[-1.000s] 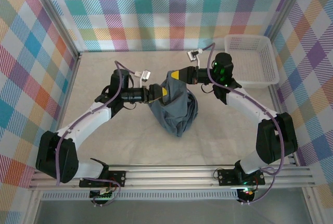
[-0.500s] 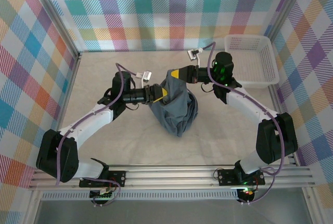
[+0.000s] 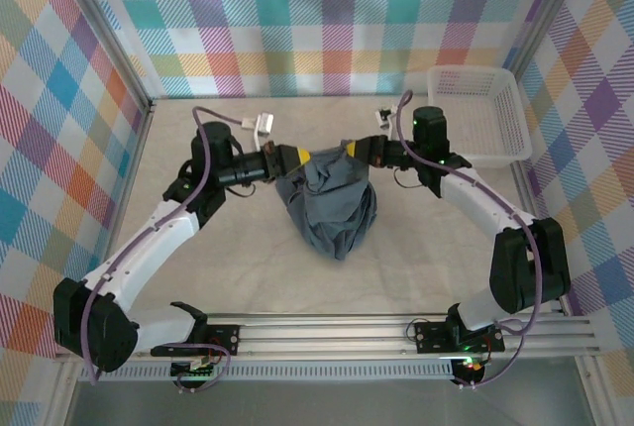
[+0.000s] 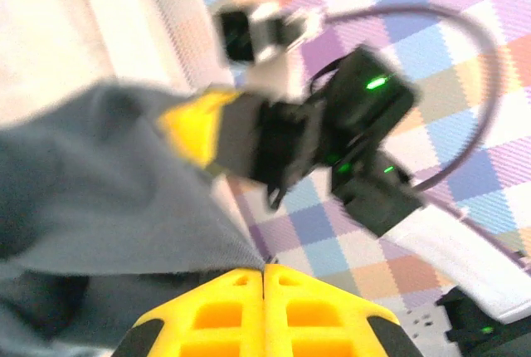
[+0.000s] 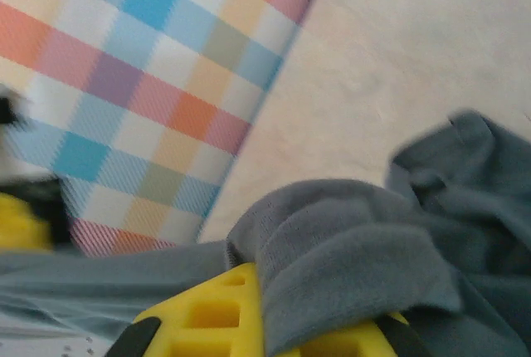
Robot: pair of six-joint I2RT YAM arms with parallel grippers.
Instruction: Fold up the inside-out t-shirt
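The dark slate-grey t-shirt hangs bunched in the middle of the table, its top edge stretched between both grippers and its lower part resting on the table. My left gripper is shut on the shirt's left upper edge; in the left wrist view its yellow fingers press together on the t-shirt's grey cloth. My right gripper is shut on the right upper edge, with a thick fold of the t-shirt draped over its yellow fingers.
A white mesh basket stands at the back right of the table. Checked walls close the table in at the back and both sides. The beige tabletop lies bare around the shirt.
The right gripper has moved down and sideways, and the left gripper has risen, lifting its end of the shirt's top edge. The cloth between the grippers is pulled tighter.
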